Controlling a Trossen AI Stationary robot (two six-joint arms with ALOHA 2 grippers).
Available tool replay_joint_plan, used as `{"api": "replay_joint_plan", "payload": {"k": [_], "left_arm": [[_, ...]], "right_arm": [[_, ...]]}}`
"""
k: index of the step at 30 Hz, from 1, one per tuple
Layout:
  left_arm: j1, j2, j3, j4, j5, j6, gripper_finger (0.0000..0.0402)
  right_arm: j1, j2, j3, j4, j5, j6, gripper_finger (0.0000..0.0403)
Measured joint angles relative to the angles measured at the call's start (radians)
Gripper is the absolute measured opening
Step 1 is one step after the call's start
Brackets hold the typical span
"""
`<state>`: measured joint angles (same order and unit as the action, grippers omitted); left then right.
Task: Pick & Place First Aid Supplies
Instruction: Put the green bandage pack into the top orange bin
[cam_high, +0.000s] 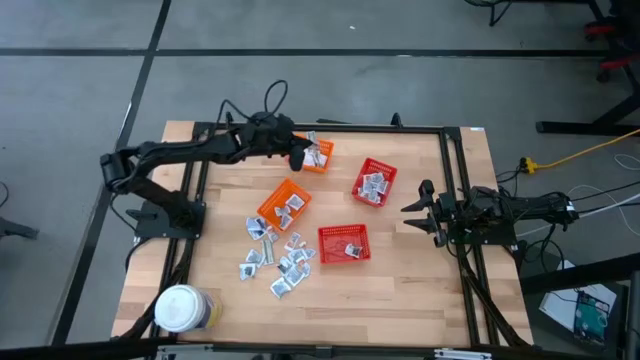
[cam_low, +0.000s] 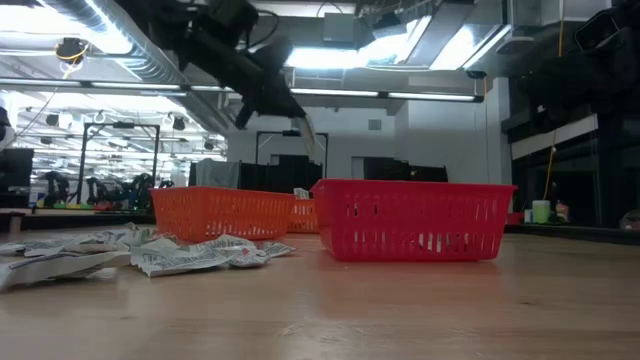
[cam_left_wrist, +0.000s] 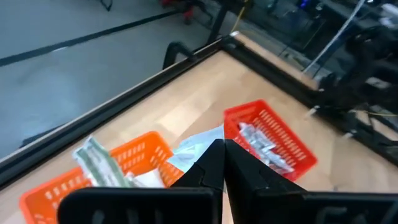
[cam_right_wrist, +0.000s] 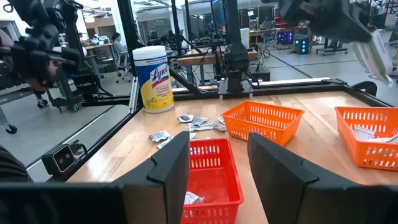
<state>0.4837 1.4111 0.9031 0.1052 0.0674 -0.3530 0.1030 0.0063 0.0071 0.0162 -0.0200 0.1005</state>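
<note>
Left gripper (cam_left_wrist: 221, 163), jaws clenched on a sachet (cam_left_wrist: 198, 148), hangs above the far-edge orange basket (cam_high: 318, 155); the high and right wrist views show right gripper (cam_right_wrist: 219, 163) released

Four mesh baskets sit on the wooden table (cam_high: 400, 280): one at the far edge (cam_high: 318, 154) under the left gripper (cam_high: 300, 158), one to its right (cam_high: 375, 182), one near the middle (cam_high: 285, 203), and one nearer the front (cam_high: 344, 244). Loose sachets (cam_high: 275, 255) lie scattered between the middle and front baskets, reaching toward the front-left corner, where a round jar (cam_high: 182, 309) stands. The right gripper (cam_high: 412, 213) waits at the right edge, apart from the baskets.
</note>
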Motion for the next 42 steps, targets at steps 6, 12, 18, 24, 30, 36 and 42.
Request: {"api": "replay_joint_plan", "payload": {"k": [6,12,18,24,30,36,42], "left_arm": [[0.005,0.048,0.000,0.000,-0.007,0.000,0.0005],[0.002,0.052,0.000,0.000,-0.052,0.065,0.0006],[0.004,0.043,0.000,0.000,-0.050,0.078,0.0025],[0.004,0.043,0.000,0.001,-0.050,0.078,0.0082],[0.005,0.006,0.000,0.004,-0.003,0.085,0.0128],[-0.033,-0.085,0.000,0.001,0.058,0.161,0.0135],[-0.127,-0.192,0.000,-0.055,0.000,0.232,0.0122]], "right_arm": [[0.000,0.000,0.000,0.000,0.000,0.000,0.0163],[0.000,0.000,0.000,0.000,0.000,0.000,0.0163],[0.000,0.000,0.000,0.000,0.000,0.000,0.0163],[0.000,0.000,0.000,0.000,0.000,0.000,0.0163],[0.000,0.000,0.000,0.000,0.000,0.000,0.0163],[0.000,0.000,0.000,0.000,0.000,0.000,0.0163],[0.000,0.000,0.000,0.000,0.000,0.000,0.0163]]}}
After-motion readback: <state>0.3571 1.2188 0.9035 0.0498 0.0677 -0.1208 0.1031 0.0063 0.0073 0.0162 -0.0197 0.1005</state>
